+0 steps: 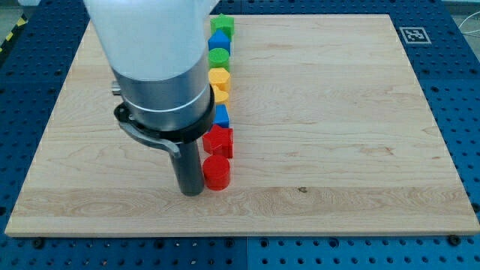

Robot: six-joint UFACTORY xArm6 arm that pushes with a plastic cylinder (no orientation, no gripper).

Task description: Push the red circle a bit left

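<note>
Camera view | my tip [192, 192] touching red circle [217, 172] on its left (view's left) | end effector: bare rod, nothing clamped | desk [337, 112]

The large white and grey metal arm housing [154, 52] is cut off by the view's top edge, so its upper part cannot be seen. It covers the left sides of several small blocks in the column: the blue block [218, 41] under the green star-shaped block [222, 26], the green round block [219, 57] and the two yellow blocks [219, 77] [220, 92], whose shapes cannot be told for sure. The small blue square block [221, 116] is partly hidden by the black ring [161, 135]. The left edge of the red cylinder block [217, 172] lies behind the dark rod, where my tip [190, 192] meets the wooden board [337, 112].
</note>
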